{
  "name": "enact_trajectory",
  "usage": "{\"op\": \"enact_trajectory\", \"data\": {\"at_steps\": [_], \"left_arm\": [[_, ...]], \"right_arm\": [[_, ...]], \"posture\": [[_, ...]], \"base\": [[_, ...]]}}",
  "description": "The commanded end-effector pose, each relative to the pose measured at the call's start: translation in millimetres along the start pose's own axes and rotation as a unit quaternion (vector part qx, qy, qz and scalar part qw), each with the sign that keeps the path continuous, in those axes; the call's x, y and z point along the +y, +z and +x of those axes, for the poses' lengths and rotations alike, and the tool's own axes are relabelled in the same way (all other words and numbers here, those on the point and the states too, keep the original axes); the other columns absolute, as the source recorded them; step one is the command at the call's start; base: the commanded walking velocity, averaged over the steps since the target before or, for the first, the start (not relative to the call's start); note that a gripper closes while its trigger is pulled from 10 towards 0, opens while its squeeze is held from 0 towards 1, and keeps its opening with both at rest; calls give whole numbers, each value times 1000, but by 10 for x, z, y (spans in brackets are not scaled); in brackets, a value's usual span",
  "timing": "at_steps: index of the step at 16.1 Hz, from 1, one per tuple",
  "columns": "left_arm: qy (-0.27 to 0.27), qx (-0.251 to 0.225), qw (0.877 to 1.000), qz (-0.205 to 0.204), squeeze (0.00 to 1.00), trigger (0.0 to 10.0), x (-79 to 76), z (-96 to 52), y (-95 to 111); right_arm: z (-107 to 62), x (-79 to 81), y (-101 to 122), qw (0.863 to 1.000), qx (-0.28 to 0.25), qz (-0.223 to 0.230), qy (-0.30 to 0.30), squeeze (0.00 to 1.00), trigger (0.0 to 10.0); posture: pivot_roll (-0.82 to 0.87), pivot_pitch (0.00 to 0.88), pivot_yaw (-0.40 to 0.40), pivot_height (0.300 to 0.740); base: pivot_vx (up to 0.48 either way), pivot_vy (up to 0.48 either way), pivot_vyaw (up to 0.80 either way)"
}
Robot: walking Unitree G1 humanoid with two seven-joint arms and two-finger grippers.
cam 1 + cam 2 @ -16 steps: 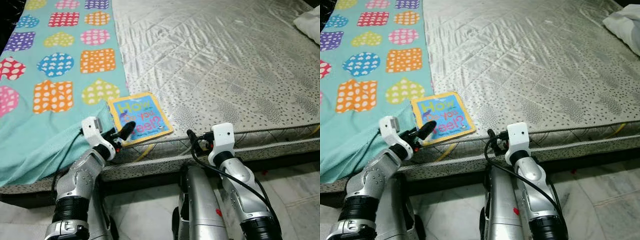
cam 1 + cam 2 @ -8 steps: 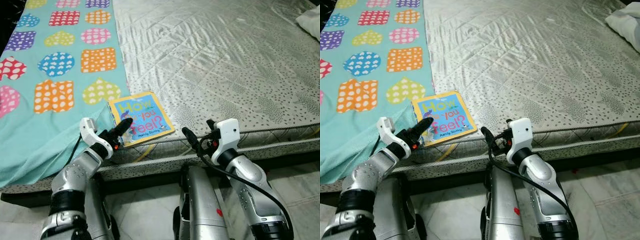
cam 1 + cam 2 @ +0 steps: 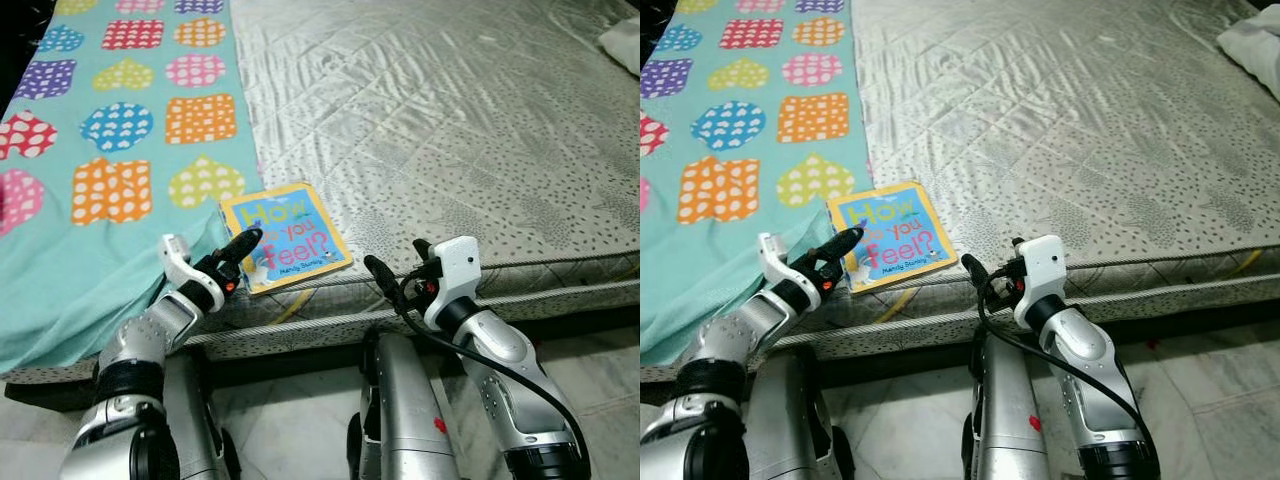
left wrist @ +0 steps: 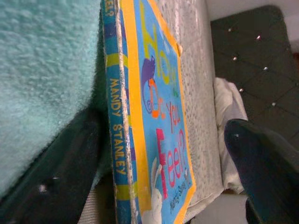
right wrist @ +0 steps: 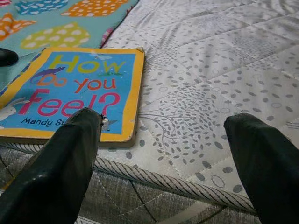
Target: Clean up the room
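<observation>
board book [image 3: 285, 236], yellow border, blue cover reading "how do you feel?", lies flat on the mattress [image 3: 450, 120] close to its near edge, cover up. its left edge sits just beside the border of the teal blanket [image 3: 60, 260], which is printed with spotted hearts and squares in orange, yellow, pink, blue and purple. in the left wrist view the spine [image 4: 117, 140] reads "mandy stanley" and the blanket's fuzzy edge is right against it.

left gripper [image 3: 238, 247]: reaching in from the bed's near edge, tips at the book's lower left corner. fingers spread; in the left wrist view one black finger [image 4: 51, 172] is on the blanket side of the spine, the other [image 4: 261, 163] out over the cover side, book edge between them. jaws released, not closed on the book; contact with the book cannot be told.

right gripper [image 3: 985, 270]: at the mattress edge, near the book's right side, apart from it. in the right wrist view its two fingers [image 5: 60, 172] stand wide apart, holding nothing; the book's near right corner and the piped mattress seam lie ahead between them.

mattress cover: pale quilted fabric, small dot-and-leaf print, creased. white bundle of cloth [image 3: 1252, 45] at the far right corner of the bed. pale tiled floor [image 3: 300, 420] below the bed edge.
</observation>
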State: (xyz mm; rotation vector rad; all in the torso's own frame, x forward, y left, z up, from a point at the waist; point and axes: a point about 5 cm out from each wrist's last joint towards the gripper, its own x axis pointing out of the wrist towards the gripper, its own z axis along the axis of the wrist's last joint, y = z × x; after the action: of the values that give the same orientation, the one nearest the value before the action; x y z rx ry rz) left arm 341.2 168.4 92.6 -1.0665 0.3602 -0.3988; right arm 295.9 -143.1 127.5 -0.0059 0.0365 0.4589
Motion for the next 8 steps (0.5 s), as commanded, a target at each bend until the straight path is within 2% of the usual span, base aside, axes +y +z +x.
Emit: {"op": "enact_trajectory", "data": {"at_steps": [1, 5, 8], "left_arm": [[26, 71, 997, -9, 0, 0, 102, 38, -309], [-2, 118, 993, 10, 0, 0, 36, 81, -445], [-16, 122, 992, 8, 0, 0, 21, 75, -440]], "right_arm": [[-11, 13, 34, 1000, -3, -7, 2, 0, 10000], [6, 38, 30, 1000, -4, -9, 0, 0, 10000], [12, 31, 39, 1000, -7, -11, -5, 0, 10000]], "posture": [[-202, 192, -69, 484], [-200, 194, -69, 484], [-200, 194, -69, 484]], "base": [[0, 0, 0], [0, 0, 0], [0, 0, 0]]}}
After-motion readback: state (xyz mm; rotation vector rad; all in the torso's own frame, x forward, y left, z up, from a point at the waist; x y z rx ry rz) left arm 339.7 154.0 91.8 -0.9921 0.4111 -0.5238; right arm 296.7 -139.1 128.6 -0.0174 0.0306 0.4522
